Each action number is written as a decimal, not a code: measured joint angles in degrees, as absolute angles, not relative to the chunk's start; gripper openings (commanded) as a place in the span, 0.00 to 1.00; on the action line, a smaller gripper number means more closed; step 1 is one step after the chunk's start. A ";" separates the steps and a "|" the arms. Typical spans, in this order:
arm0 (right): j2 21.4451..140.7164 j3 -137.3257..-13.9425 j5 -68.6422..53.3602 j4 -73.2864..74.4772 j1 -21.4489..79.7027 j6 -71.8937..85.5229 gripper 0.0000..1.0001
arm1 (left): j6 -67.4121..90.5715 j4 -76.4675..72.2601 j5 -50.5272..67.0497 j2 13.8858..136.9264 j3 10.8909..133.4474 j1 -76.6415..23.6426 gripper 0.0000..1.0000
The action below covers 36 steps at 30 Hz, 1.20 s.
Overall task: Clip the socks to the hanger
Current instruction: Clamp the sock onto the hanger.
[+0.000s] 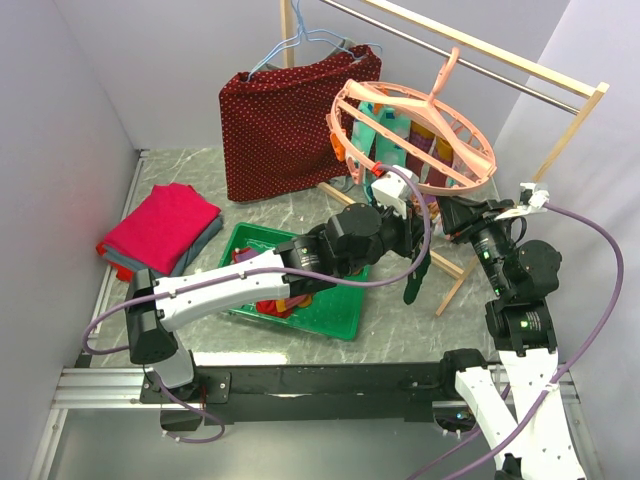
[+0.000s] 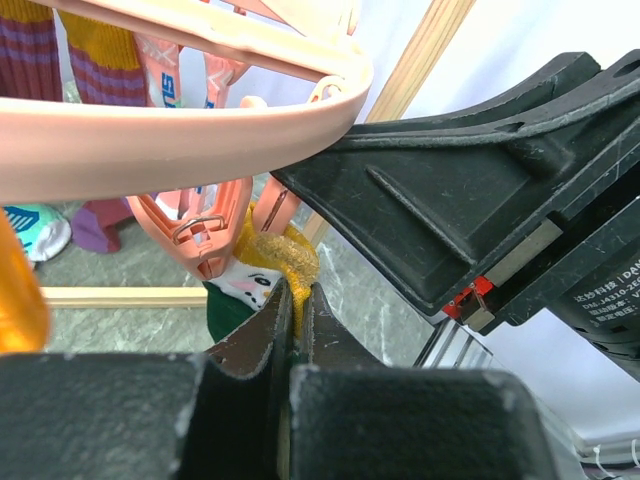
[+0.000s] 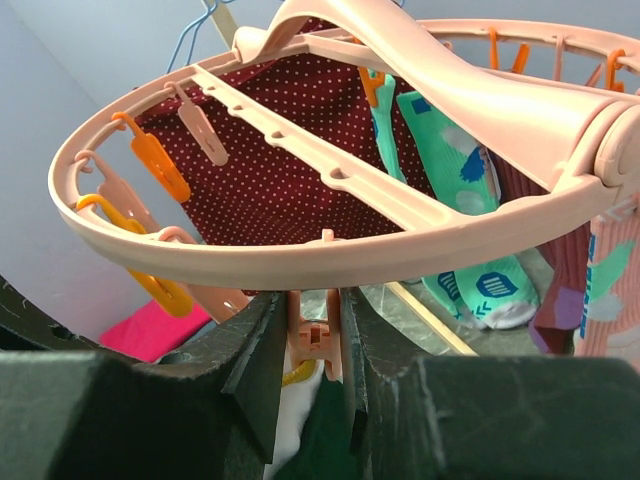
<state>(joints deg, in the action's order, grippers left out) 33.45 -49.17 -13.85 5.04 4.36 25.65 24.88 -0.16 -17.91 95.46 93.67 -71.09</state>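
The salmon-pink round hanger (image 1: 415,135) hangs from the wooden rack, with several socks clipped on it, among them a teal one (image 3: 450,170) and a purple-orange striped one (image 2: 100,60). My left gripper (image 1: 412,243) is shut on the yellow cuff (image 2: 285,255) of a dark green sock (image 1: 415,285) and holds it up under the ring's near rim. The sock dangles below. My right gripper (image 1: 452,215) is shut on a pink clip peg (image 3: 318,335) under the rim (image 3: 330,260), one jaw on each side of it. The sock (image 3: 325,430) sits just below that peg.
A green tray (image 1: 340,310) with more socks lies under my left arm. A folded pink-red cloth stack (image 1: 160,230) is at the left. A dark-red dotted cloth (image 1: 285,125) on a light-blue wire hanger (image 1: 300,45) hangs behind. The rack's wooden leg (image 1: 455,280) stands between the arms.
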 measured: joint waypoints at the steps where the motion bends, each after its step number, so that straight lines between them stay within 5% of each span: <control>1: 33.43 -49.17 -13.80 5.15 4.36 25.63 0.19 | 24.97 -0.16 -17.87 95.48 93.67 -71.09 0.09; 5: 33.30 -49.17 -13.50 5.58 4.36 24.97 0.35 | 25.36 -0.21 -17.85 95.64 93.67 -71.09 0.34; 16: 32.40 -51.81 -12.86 11.70 4.36 20.71 0.55 | 26.46 -1.74 -17.87 94.98 91.46 -71.09 0.61; 26: 30.72 -57.87 -14.26 21.23 5.87 13.28 0.70 | 26.20 0.64 -20.53 85.86 83.70 -71.09 0.99; 36: 30.04 -60.20 -19.59 25.91 7.92 6.07 0.75 | 26.28 4.08 -22.96 69.17 68.31 -66.85 0.96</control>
<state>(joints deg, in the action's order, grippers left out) 30.04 -60.20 -19.59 25.91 7.92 6.07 26.28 4.08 -22.96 69.17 68.31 -66.85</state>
